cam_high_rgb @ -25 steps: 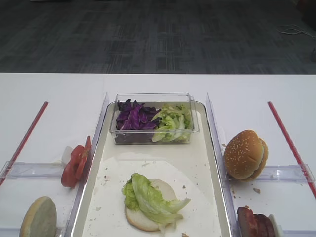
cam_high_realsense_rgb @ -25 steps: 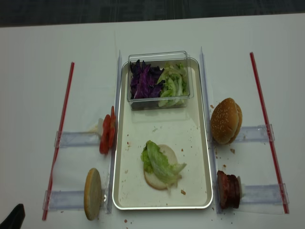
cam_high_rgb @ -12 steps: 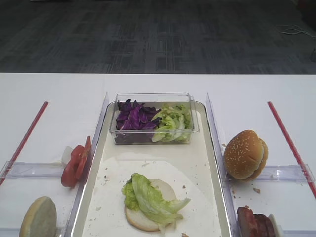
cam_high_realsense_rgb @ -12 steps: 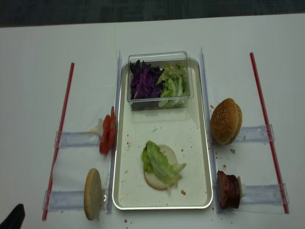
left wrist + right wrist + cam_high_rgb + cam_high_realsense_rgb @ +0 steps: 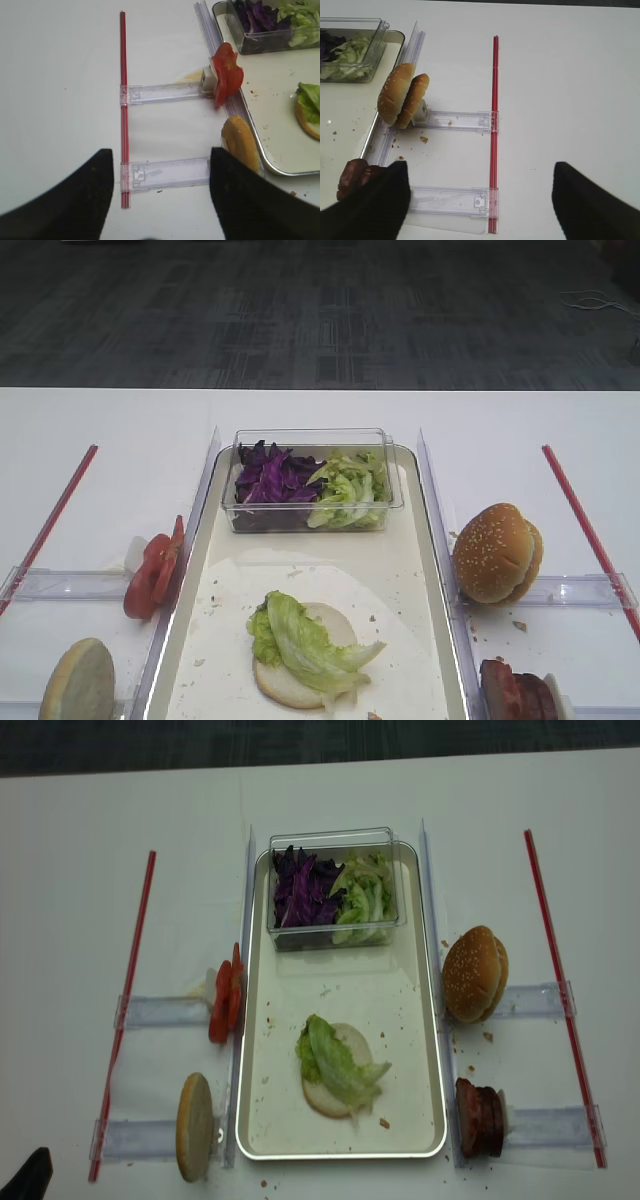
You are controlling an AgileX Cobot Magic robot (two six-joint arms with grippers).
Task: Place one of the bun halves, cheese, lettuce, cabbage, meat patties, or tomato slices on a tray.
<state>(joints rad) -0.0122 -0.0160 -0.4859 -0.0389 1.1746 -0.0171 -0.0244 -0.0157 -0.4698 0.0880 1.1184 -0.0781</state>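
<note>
- The right claw (image 5: pixel 480 200) is hanging wide open, holding nothing, over the counter (image 5: pixel 60 920) near its right edge.
- The left claw (image 5: pixel 160 200) is partly open and empty too.
- The lettuce (image 5: pixel 335 1062) is lying on a bun half (image 5: pixel 345 1095) near the tray's (image 5: pixel 400 1020) front edge.

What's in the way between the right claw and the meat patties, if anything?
Nothing visible. In the right wrist view the right claw is open and empty, with its left finger right beside the meat patties at the tray edge. Only bare table, a clear plastic holder and a red strip lie between its fingers.
</note>
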